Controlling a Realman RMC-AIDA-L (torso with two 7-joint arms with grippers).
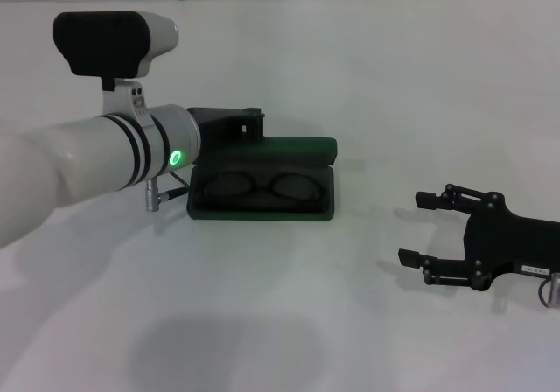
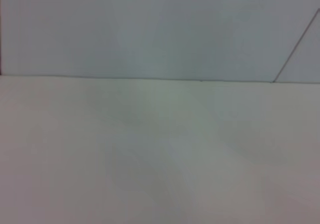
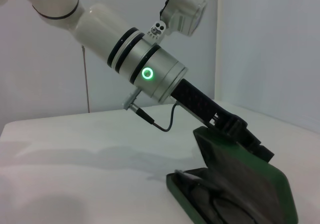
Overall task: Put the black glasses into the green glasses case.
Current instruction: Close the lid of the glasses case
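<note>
Black glasses (image 1: 262, 186) lie inside the green glasses case (image 1: 262, 208) — left gripper (image 1: 249, 122) at lid, fingers unreadable; right gripper (image 1: 418, 227) spread, well apart.

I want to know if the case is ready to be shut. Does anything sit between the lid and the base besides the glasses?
Nothing visible does. The black glasses lie flat inside the green glasses case. The left gripper is at the raised lid's back edge; the right gripper hovers apart over the table.
</note>
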